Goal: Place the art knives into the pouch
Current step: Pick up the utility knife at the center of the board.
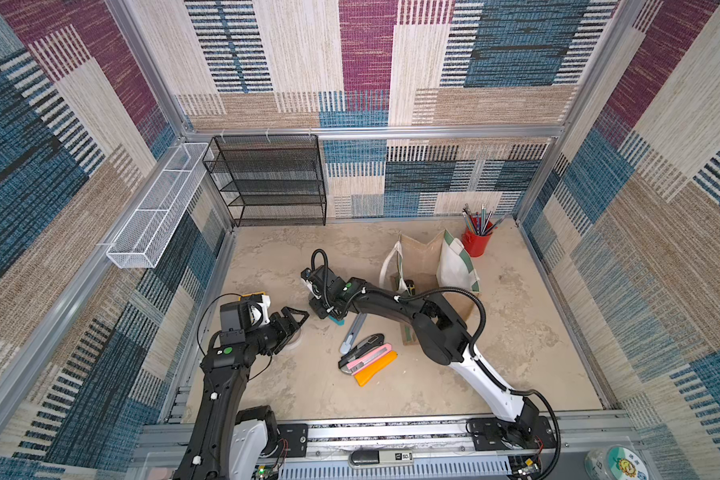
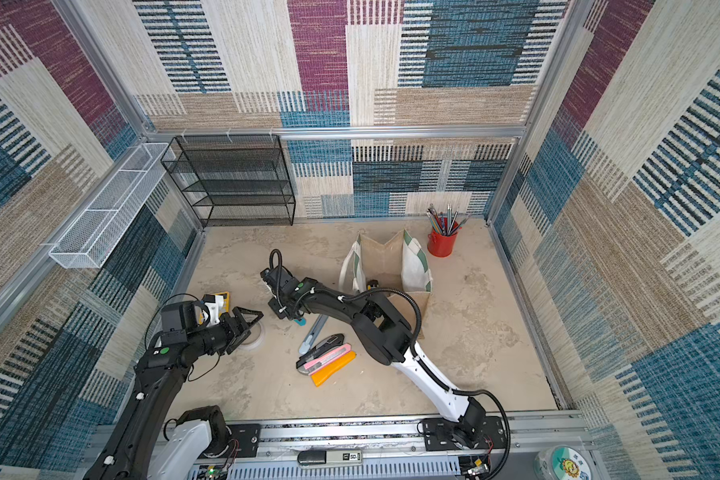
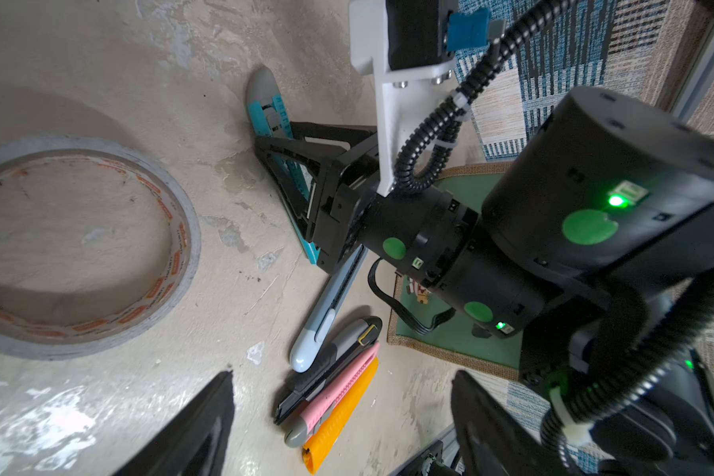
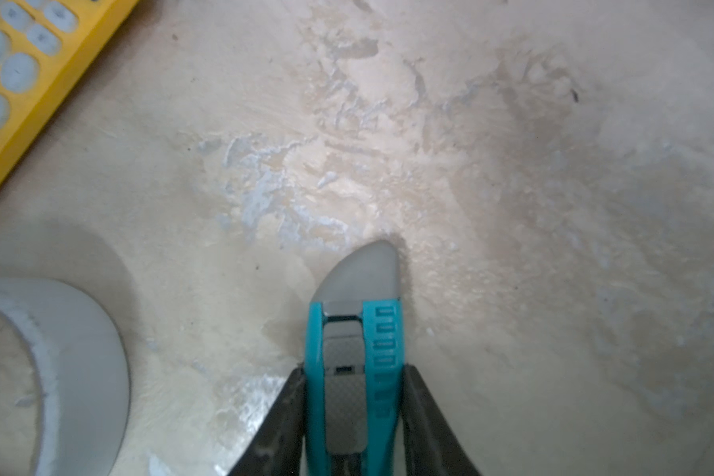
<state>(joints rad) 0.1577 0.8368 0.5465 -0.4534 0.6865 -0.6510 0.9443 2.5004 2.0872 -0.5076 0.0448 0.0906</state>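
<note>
Teal art knife (image 4: 355, 371) fills our right wrist view, pinched on both sides by the right gripper (image 4: 354, 416), low over the tabletop (image 4: 512, 185). We see the left gripper (image 1: 294, 318) spread wide, holding nothing, above a tape roll (image 3: 79, 247). Pouch (image 1: 429, 266) stands open just beyond the right arm, apart from the knife.

teal-and-grey art knife (image 4: 357, 350), tan pouch (image 1: 422, 257) with green-white trim, red pencil cup (image 1: 476, 243), yellow calculator (image 4: 21, 78)
</note>
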